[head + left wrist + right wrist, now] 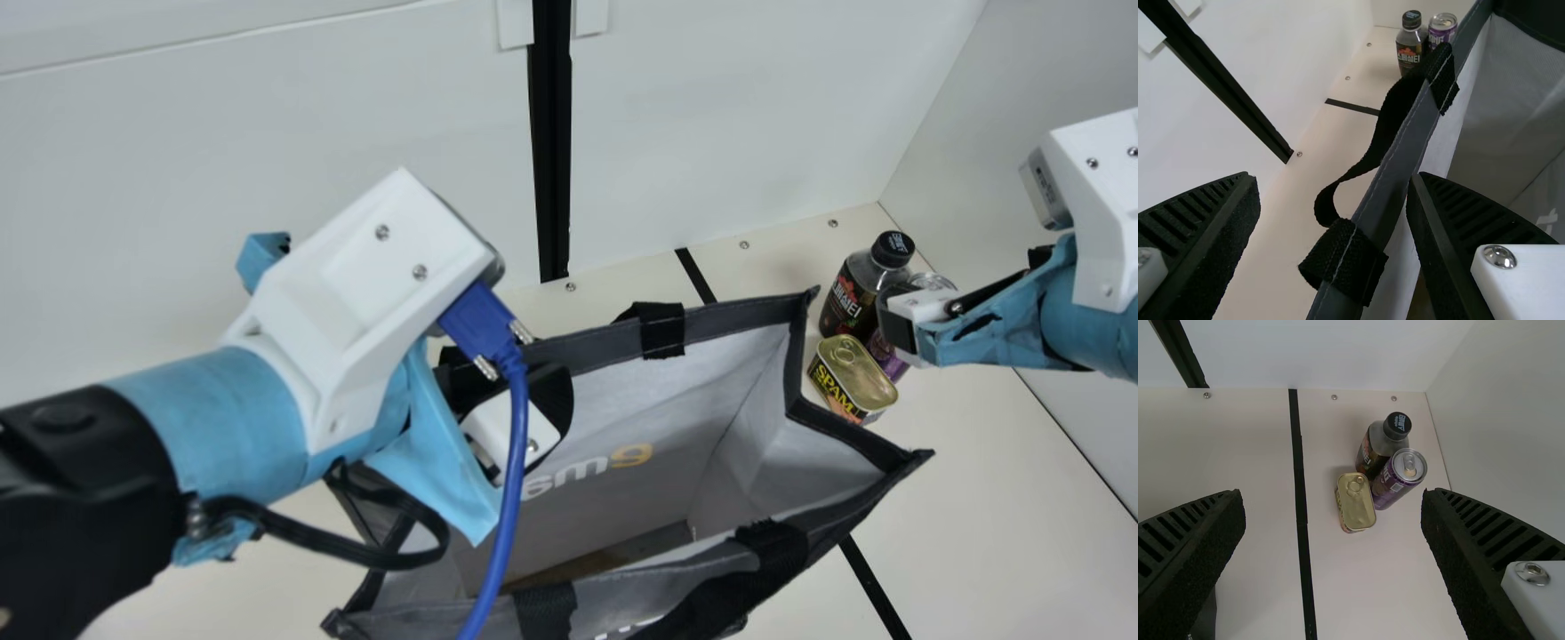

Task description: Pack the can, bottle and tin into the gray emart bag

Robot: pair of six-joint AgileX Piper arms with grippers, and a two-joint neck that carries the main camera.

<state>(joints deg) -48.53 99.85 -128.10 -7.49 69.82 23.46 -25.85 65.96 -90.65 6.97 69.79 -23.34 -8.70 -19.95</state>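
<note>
The gray bag (742, 322) stands with its mouth open, a brownish patch low inside. My left gripper (498, 400) is at its far rim; in the left wrist view this gripper (1333, 183) is open, with the bag's rim (1405, 157) and strap between its spread fingers. Beyond the bag's right side stand the bottle (849, 298), the purple can (885, 356) and the tin (855, 373), close together. Near them in the main view is my right gripper (909, 324), partly covering the can. From the right wrist, this gripper (1333, 496) is open, and the tin (1356, 503), bottle (1371, 457) and can (1390, 483) appear beyond its fingertips.
White walls (267, 116) rise behind and at the right of the cream table (1005, 498). A blue cable (507, 498) hangs from my left wrist across the bag's mouth. The bag's black strap (1371, 147) loops outward from its rim.
</note>
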